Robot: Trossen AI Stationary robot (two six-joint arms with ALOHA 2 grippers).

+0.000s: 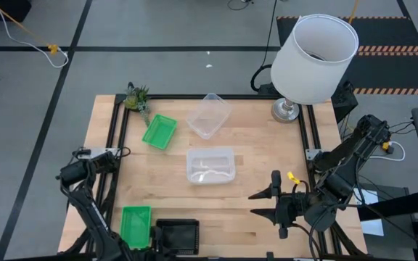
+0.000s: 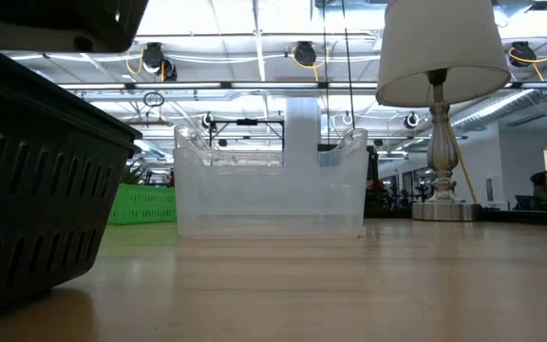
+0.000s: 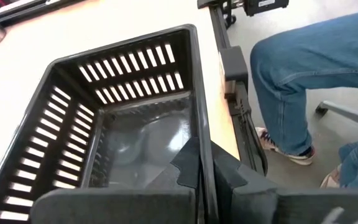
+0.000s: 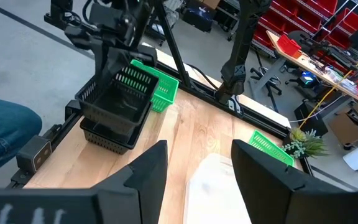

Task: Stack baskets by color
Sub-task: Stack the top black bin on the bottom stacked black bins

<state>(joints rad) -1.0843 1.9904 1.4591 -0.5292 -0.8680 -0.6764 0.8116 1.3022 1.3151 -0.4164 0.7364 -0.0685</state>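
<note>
My left end effector [image 3: 201, 168] is pinched shut on the rim of a black basket [image 1: 176, 235] at the bottom left of the high view, its open side up and its long axis running left to right there; the right wrist view shows it held just above another black basket [image 4: 107, 135]. A green basket [image 1: 136, 225] lies just beside it, long axis running top to bottom. Another green basket [image 1: 159, 131] lies tilted near the plant [image 1: 136, 96]. One clear basket [image 1: 210, 164] sits at the bench [image 1: 267, 145] centre, long axis left to right; another clear basket [image 1: 208, 115] sits angled above it. My right end effector [image 1: 265, 204] hovers partly open, holding nothing.
</note>
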